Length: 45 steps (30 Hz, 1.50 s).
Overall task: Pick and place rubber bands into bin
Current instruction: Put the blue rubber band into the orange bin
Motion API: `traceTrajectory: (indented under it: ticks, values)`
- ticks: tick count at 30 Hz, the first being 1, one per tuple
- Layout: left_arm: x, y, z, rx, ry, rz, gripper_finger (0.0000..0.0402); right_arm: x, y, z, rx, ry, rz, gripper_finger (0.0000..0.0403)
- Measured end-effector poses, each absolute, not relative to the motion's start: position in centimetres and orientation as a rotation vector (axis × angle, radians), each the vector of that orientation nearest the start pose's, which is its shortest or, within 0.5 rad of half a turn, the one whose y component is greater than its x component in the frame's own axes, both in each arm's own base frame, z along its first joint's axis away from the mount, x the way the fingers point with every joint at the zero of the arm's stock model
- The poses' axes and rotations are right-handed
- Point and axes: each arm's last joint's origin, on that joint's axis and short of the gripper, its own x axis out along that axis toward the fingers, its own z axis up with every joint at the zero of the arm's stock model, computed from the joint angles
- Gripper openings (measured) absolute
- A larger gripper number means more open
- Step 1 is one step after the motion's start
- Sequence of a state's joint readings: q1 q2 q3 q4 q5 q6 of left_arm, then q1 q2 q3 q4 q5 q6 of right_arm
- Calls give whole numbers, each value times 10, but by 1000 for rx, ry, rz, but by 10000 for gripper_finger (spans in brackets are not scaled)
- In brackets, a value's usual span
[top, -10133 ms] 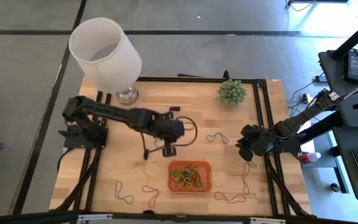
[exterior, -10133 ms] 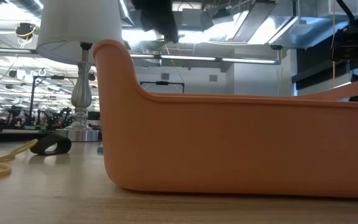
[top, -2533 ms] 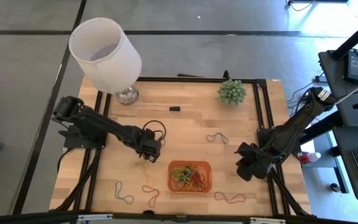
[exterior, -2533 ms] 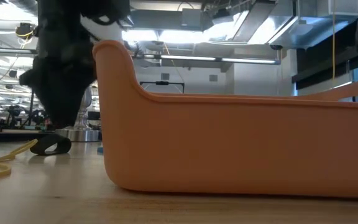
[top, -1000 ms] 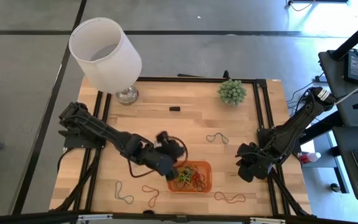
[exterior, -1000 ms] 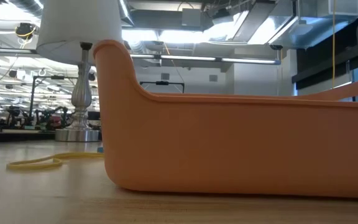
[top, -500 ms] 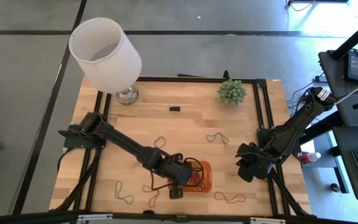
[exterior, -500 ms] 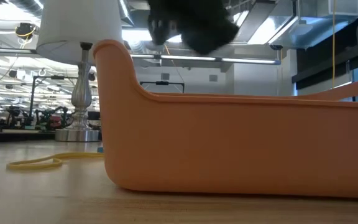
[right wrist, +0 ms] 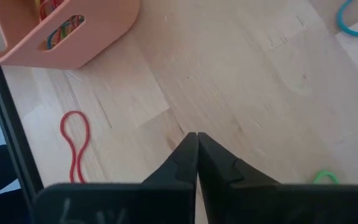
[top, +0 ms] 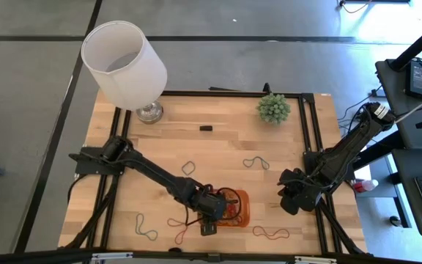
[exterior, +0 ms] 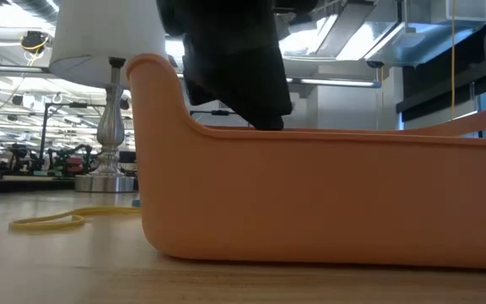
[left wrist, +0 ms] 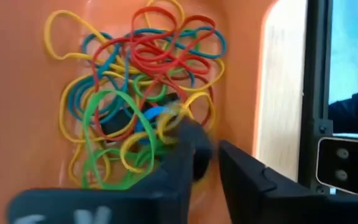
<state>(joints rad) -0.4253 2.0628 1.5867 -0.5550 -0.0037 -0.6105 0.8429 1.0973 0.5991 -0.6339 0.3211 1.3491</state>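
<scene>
The left hand (left wrist: 205, 163) hangs over the orange bin (top: 242, 217) at the table's (top: 233, 143) 6 o'clock edge, fingers slightly parted above its rubber bands (left wrist: 135, 93), while the right hand (right wrist: 196, 163), pressed together, waits at 4 o'clock.

Bright, even daylight; blurred left wrist foreground.

Left dark six-joint arm stretches from middle left toward lower centre of the high view; its two-finger hand (top: 212, 213) points down, fingers (left wrist: 244, 180) slightly parted. Right dark arm folded at right edge, hand (right wrist: 197, 147) pinched together, tips touching.
</scene>
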Motion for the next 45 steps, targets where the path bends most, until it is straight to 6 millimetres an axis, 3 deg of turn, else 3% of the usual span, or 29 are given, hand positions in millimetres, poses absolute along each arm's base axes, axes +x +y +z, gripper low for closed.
traceTrajectory:
  ticks: [7,13,19,26,31,37,45]
  values:
    - [403,-170,201,-352,1076,-39,136,129,132,188,597,1032,-231,14]
    - [395,-147,240,-396,1029,-29,141,130,132,188,603,1028,-226,14]
    - [366,-114,281,-345,1056,78,104,135,129,190,613,962,-262,14]
    - [332,-90,313,-105,1084,107,9,160,106,193,645,814,-395,57]
    - [307,-69,312,-2,1106,85,2,186,85,199,646,728,-405,129]
    - [268,-40,286,-54,1109,35,2,216,55,205,667,770,-482,201]
    - [216,-5,258,-213,948,9,2,245,10,181,760,1107,-645,195]
